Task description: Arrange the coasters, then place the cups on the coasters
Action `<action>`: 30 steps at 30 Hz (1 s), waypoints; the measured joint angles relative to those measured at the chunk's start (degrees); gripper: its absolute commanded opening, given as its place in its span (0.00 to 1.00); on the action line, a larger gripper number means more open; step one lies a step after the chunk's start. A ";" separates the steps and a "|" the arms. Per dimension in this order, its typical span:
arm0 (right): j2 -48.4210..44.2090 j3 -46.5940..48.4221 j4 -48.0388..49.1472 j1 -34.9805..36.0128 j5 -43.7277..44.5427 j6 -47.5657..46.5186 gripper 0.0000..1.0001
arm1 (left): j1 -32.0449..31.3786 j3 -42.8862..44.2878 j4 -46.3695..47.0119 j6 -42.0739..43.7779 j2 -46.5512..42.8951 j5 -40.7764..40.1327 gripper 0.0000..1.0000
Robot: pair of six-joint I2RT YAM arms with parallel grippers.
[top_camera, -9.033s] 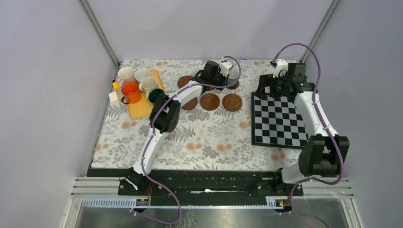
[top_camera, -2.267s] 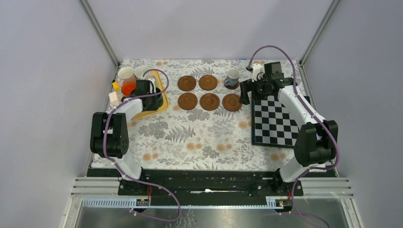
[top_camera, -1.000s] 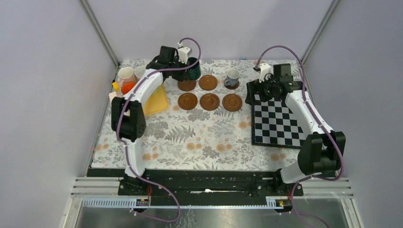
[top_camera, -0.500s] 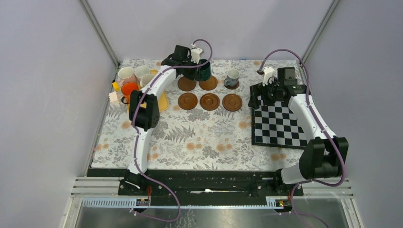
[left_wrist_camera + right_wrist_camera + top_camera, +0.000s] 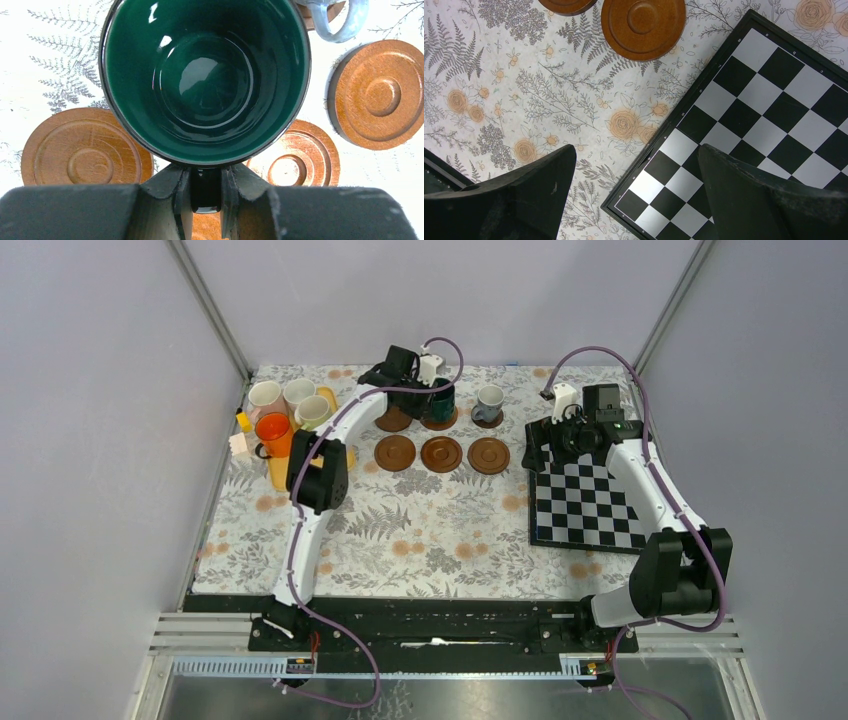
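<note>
My left gripper (image 5: pixel 432 390) is shut on the handle of the dark green-black cup (image 5: pixel 438 404), holding it upright over the back-middle coaster (image 5: pixel 438 423); whether it touches I cannot tell. In the left wrist view the cup (image 5: pixel 205 80) fills the frame, its handle pinched in the gripper (image 5: pixel 205 186). The grey cup (image 5: pixel 489 403) stands on the back-right coaster. Bare coasters lie at the back left (image 5: pixel 392 420) and along the front row (image 5: pixel 395 452) (image 5: pixel 441 453) (image 5: pixel 488 455). Pink (image 5: pixel 265 397), white (image 5: pixel 299 393), pale green (image 5: pixel 314 412) and orange (image 5: pixel 275 433) cups stand at the left. My right gripper (image 5: pixel 537 448) (image 5: pixel 636 152) is open and holds nothing.
The yellow tray (image 5: pixel 284 476) under the left cups sits near the left wall. A black-and-white chessboard (image 5: pixel 585 502) (image 5: pixel 764 125) covers the right side under the right gripper. A small yellow and white item (image 5: pixel 240 432) lies left of the tray.
The left gripper carried the dark green-black cup rightward from above the back-left coaster to the back-middle one and lowered it. The right gripper barely shifted.
</note>
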 measured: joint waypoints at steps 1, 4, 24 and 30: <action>0.00 0.00 0.07 0.00 0.00 -0.02 1.00 | 0.00 0.31 0.04 0.00 0.22 -0.13 0.01; 0.00 0.00 0.09 0.00 0.00 0.00 1.00 | 0.02 1.01 0.07 -0.02 0.72 -0.42 0.01; 0.00 0.00 0.11 0.00 0.00 -0.02 1.00 | -0.07 1.75 0.94 0.61 3.02 -1.95 0.30; 0.00 0.00 0.11 0.00 0.00 -0.02 1.00 | -0.11 1.75 2.71 0.55 3.02 -1.95 0.43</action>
